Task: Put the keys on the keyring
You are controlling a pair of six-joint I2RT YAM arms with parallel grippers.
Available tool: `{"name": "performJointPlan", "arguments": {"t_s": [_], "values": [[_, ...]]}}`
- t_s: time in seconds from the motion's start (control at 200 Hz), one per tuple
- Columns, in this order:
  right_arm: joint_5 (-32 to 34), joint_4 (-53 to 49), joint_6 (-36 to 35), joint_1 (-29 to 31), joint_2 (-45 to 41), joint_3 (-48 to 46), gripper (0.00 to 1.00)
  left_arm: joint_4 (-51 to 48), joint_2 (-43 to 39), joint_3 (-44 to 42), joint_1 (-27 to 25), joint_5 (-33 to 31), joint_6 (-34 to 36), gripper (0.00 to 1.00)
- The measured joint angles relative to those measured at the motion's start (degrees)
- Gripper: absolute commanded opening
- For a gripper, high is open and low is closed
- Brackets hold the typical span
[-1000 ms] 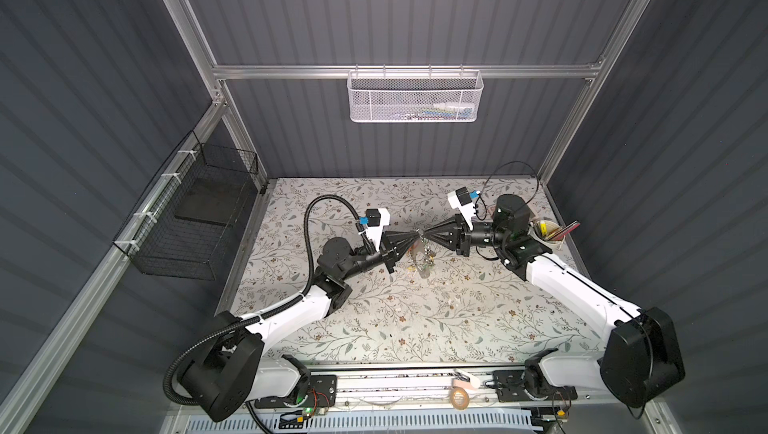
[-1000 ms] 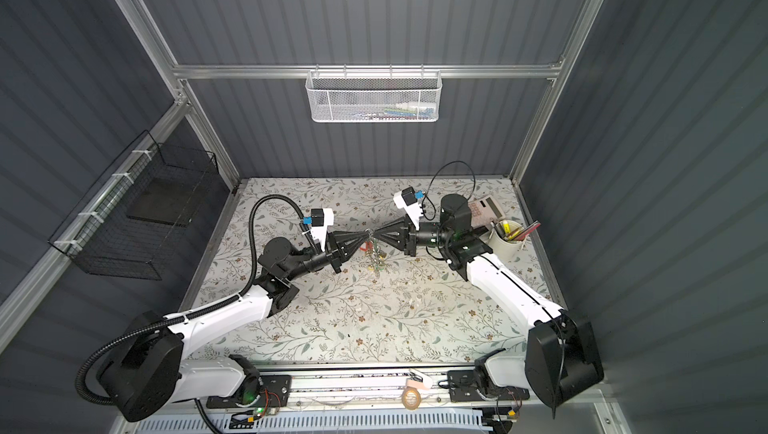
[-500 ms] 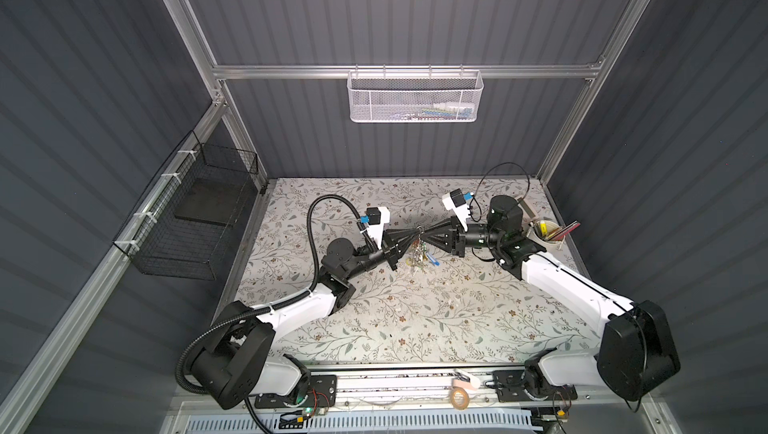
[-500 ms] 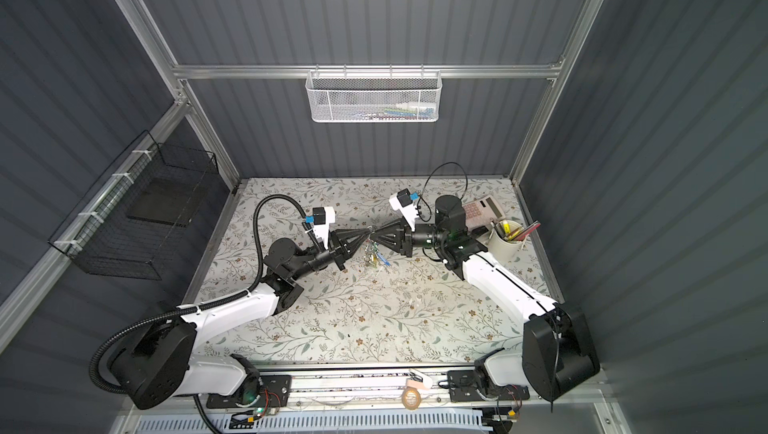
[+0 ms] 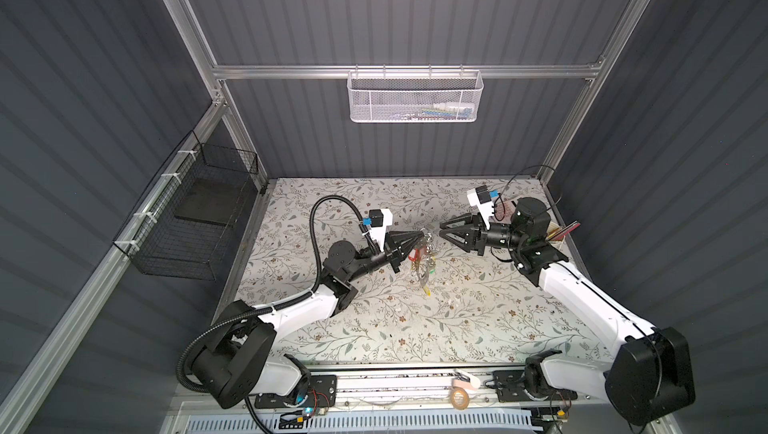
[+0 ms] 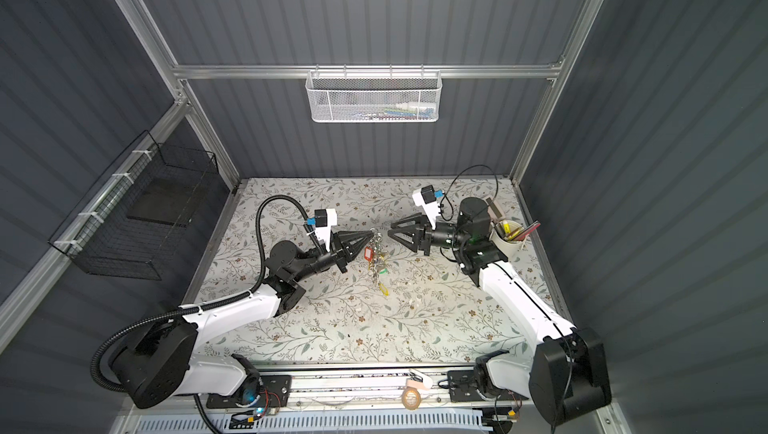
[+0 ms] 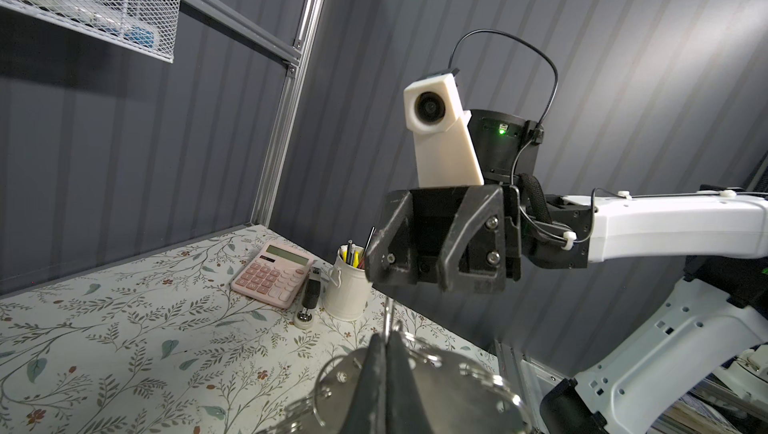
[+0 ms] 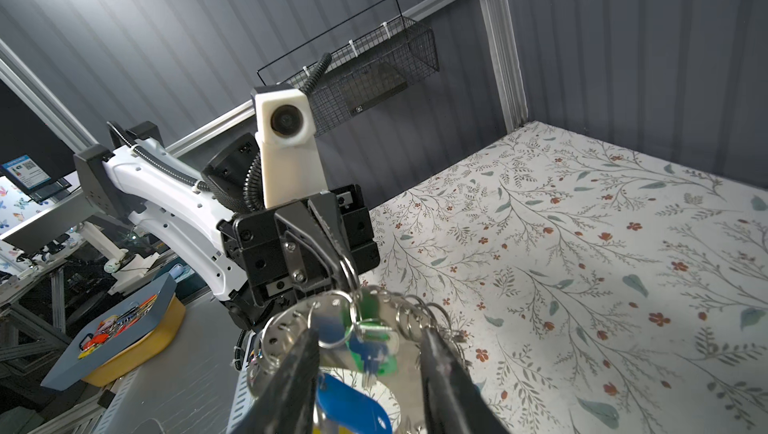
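My left gripper (image 5: 424, 236) (image 6: 371, 233) is shut on the keyring (image 5: 424, 259) (image 6: 376, 259) and holds it above the mat in both top views. The silver loop hangs down with its rings and red, blue and yellow tags. In the left wrist view the shut tips (image 7: 386, 338) pinch the keyring (image 7: 457, 386). My right gripper (image 5: 443, 230) (image 6: 390, 232) (image 7: 409, 278) is open, just right of the bunch and not touching it. In the right wrist view the keys (image 8: 374, 359), with their green tag, hang from the keyring (image 8: 291, 324) between the open right gripper's (image 8: 370, 340) fingers.
A pink calculator (image 7: 272, 274), a small black device (image 7: 309, 299) and a white cup of pens (image 7: 347, 290) (image 5: 557, 232) stand at the back right. On the back wall hangs a white mesh basket (image 5: 415, 97), and on the left wall a black wire basket (image 5: 195, 212).
My right gripper has opened and drawn back to the right, away from the bunch. The keyring now hangs from the shut left gripper alone.
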Motion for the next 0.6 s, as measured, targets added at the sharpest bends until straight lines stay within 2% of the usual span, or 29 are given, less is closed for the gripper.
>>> {"name": "performJointPlan", "arguments": {"t_s": [0.365, 0.6], "values": [[-2.27, 7.91, 5.35, 1.62, 7.17, 2.95, 0.38, 1.09, 0.9, 0.0, 0.0, 0.68, -1.16, 0.0], [-5.31, 18.82, 13.35, 3.41, 10.88, 2.54, 0.32, 1.22, 0.9, 0.0, 0.0, 0.68, -1.18, 0.0]]}}
